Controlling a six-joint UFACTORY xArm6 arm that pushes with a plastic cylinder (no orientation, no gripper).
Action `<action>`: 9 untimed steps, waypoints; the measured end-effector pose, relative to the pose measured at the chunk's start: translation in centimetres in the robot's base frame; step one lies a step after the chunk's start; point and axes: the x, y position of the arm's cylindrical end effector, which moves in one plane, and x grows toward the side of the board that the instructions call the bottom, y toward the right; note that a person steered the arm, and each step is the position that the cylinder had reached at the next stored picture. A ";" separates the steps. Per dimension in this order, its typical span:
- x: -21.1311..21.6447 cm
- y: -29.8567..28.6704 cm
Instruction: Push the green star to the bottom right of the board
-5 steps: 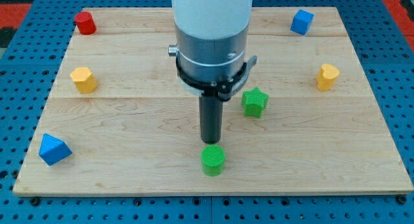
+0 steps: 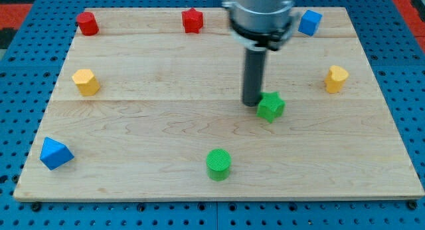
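On a blue pegboard lies the wooden worktop, the largest thing in view. Above its middle, a little toward the right edge, the arm ends in a dark rod, and my tip touches the upper left side of the green star. This arm has no fingers, so nothing is gripped. The green star sits right of the worktop's centre, well apart from the bottom right corner. A blue pyramid-like block is near the bottom left corner, a green cylinder near the bottom edge. A blue cube is near the top right corner, a red cylinder near the top left corner, a red star at the top edge. One yellow block stands by the left edge, another yellow block by the right edge.
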 end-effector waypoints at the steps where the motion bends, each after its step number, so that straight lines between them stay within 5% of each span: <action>1: -0.1 2.5; 2: -2.8 1.8; 5: 1.7 4.4; 6: -1.3 0.0; 7: 1.0 -1.6; 9: 7.8 5.5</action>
